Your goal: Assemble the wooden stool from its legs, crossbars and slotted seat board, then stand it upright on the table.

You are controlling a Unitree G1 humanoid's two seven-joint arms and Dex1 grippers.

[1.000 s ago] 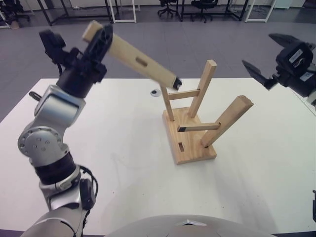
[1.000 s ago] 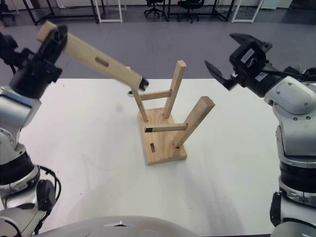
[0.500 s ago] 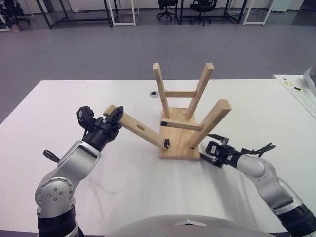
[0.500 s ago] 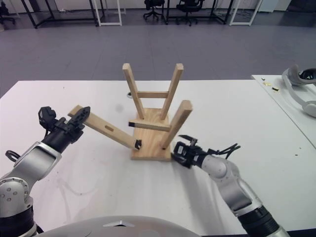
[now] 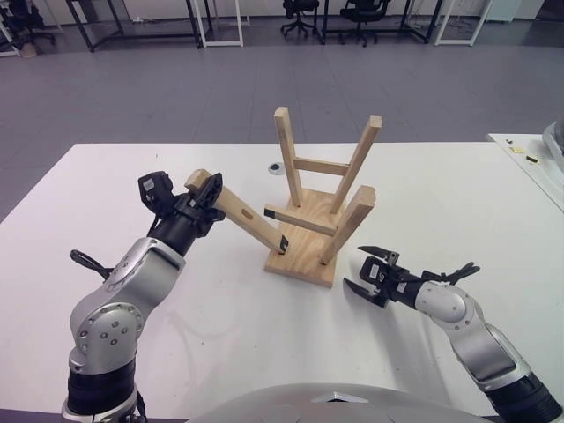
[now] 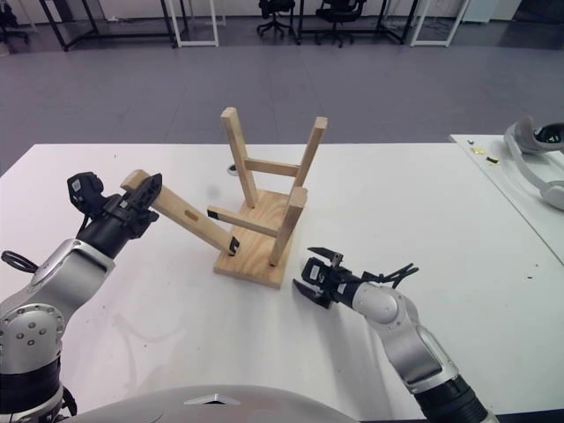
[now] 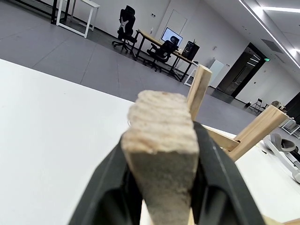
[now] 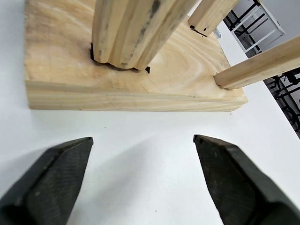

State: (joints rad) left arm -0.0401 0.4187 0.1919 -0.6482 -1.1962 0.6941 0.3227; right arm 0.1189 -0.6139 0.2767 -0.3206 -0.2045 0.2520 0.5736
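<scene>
From the head camera, a slotted seat board (image 5: 304, 256) is seen lying flat near the middle of the white table (image 5: 132, 176), with its legs pointing upward. Two legs are set along its far edge, the left far leg (image 5: 286, 159) and the right far leg (image 5: 357, 163), and they are joined by an upper crossbar (image 5: 322, 166). A near leg (image 5: 349, 225) is planted at the board's right side, and a lower crossbar (image 5: 300, 218) juts from it toward the robot's left with its dark-tipped end free. A loose leg (image 5: 248, 218) is clamped at its upper end by the left gripper (image 5: 201, 196) and slanted down to the right. Its dark lower tip is brought to the board's left edge; whether it is seated in a slot cannot be told. The right gripper (image 5: 368, 275) is held low over the table just beside the board's right corner, spread wide and touching nothing. A white headset (image 6: 533, 163) is seen on a neighbouring surface at the far right. In the left wrist view, the end grain of the loose leg (image 7: 161, 136) is seen gripped between the two black fingers (image 7: 213, 183), which are pressed against its opposite faces. Upright stool legs and office chairs (image 7: 124, 30) are seen beyond it. In the right wrist view, the two textured fingertips (image 8: 51, 178) are seen well apart above bare tabletop, clear of the seat board's edge. The near leg (image 8: 131, 28) is seen sunk into its dark slot in the board.
</scene>
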